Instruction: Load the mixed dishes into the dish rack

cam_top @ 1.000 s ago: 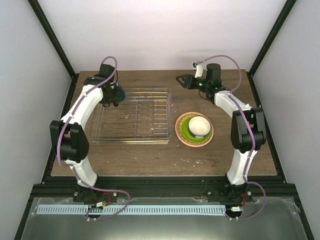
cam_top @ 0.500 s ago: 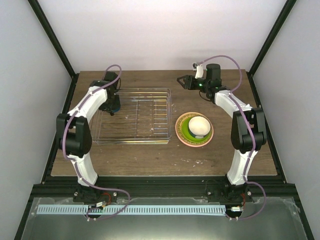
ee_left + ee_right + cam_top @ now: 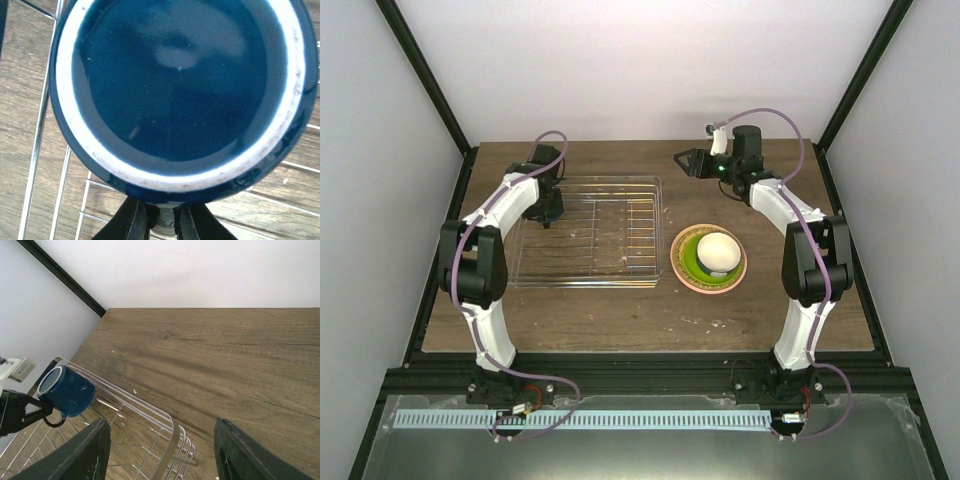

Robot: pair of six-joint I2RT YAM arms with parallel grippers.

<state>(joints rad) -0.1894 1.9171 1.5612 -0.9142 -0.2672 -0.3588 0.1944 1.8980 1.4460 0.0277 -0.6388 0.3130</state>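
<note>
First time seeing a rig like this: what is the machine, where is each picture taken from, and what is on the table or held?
Two robot arms are bolted to a wooden table. One picture looks down from above; the other two come from cameras on the wrists. The left gripper holds a blue mug at the wire rack's far left corner. The right gripper is open and empty. Beside the rack sits a pink plate with a green plate and a pale dish stacked on it.
</note>
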